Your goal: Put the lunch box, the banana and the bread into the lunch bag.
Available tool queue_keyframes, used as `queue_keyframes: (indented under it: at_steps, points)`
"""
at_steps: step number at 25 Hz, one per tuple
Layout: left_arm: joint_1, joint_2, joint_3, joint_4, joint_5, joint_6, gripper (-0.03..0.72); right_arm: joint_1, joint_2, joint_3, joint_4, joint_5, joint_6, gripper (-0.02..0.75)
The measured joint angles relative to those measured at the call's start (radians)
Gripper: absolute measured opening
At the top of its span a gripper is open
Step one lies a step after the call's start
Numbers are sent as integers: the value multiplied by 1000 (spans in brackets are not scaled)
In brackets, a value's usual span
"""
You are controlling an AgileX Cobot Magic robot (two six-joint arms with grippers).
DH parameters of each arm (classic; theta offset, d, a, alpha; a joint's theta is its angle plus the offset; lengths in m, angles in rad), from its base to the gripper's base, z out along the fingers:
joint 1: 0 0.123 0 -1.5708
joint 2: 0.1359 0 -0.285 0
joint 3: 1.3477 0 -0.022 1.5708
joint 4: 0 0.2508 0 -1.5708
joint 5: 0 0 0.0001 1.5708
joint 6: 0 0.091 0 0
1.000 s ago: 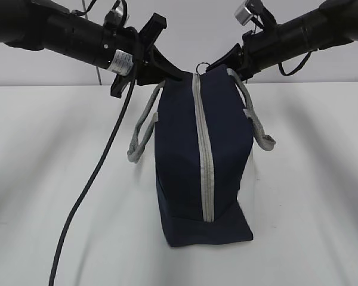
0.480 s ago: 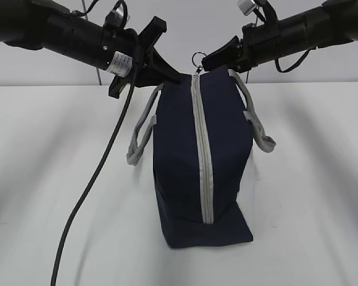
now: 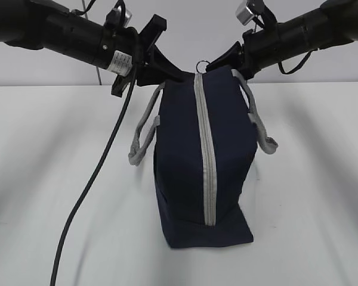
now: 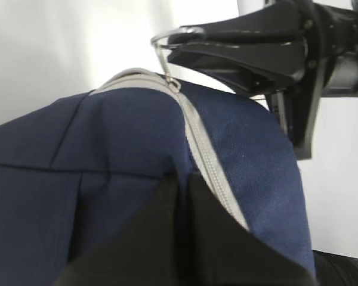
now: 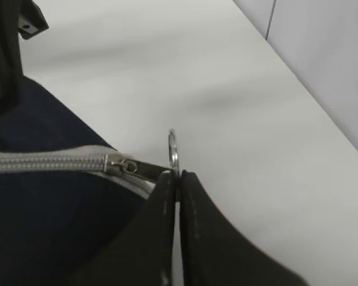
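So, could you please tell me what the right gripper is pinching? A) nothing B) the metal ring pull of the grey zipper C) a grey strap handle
B: the right wrist view shows the right gripper shut on the metal ring pull at the zipper's end.

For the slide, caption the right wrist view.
Right gripper shut on the ring pull at the closed zipper's end atop the navy lunch bag.

Small print on the left arm's white sticker (image 3: pixel 121 61) is unreadable
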Motion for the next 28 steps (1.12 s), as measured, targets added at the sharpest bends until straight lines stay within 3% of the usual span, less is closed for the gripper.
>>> queue_keyframes:
  at_steps: [14, 28]
  points:
    - [0, 1, 0, -54, 29, 60, 5, 0, 0, 0, -102, 36, 16, 0]
    - [-1, 15, -81, -28, 76, 80, 5, 0, 0, -1, -201, 24, 107, 0]
